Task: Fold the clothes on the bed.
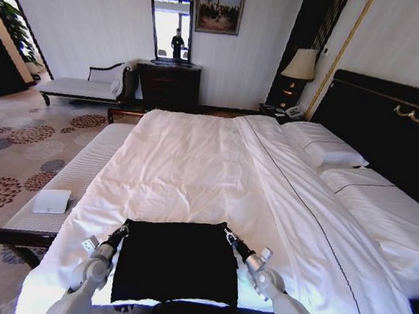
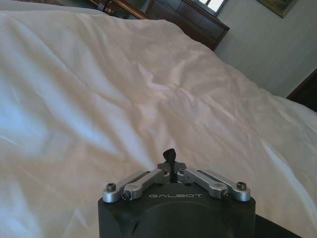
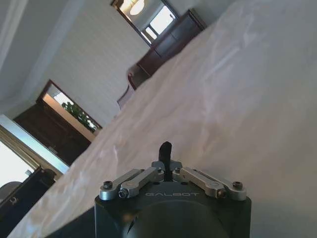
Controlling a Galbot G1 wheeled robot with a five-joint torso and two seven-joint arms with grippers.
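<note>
The clothes (image 1: 177,261) are a black garment held up by both grippers, spread as a rectangle over the near end of the bed (image 1: 194,163), above the white duvet. My left gripper (image 1: 123,229) is at its far left corner and my right gripper (image 1: 227,234) at its far right corner. The far edge runs straight and taut between them. In the left wrist view the left gripper (image 2: 170,157) is shut, with a small black tip poking out over the duvet. The right gripper (image 3: 165,151) in the right wrist view is likewise shut. No lettering shows on the garment.
White pillows (image 1: 322,144) lie by the dark headboard (image 1: 391,122) on the right. A striped bench (image 1: 82,167) with a small white folded towel (image 1: 51,201) runs along the bed's left side. A dresser with mirror (image 1: 168,82) and a chaise (image 1: 90,86) stand beyond.
</note>
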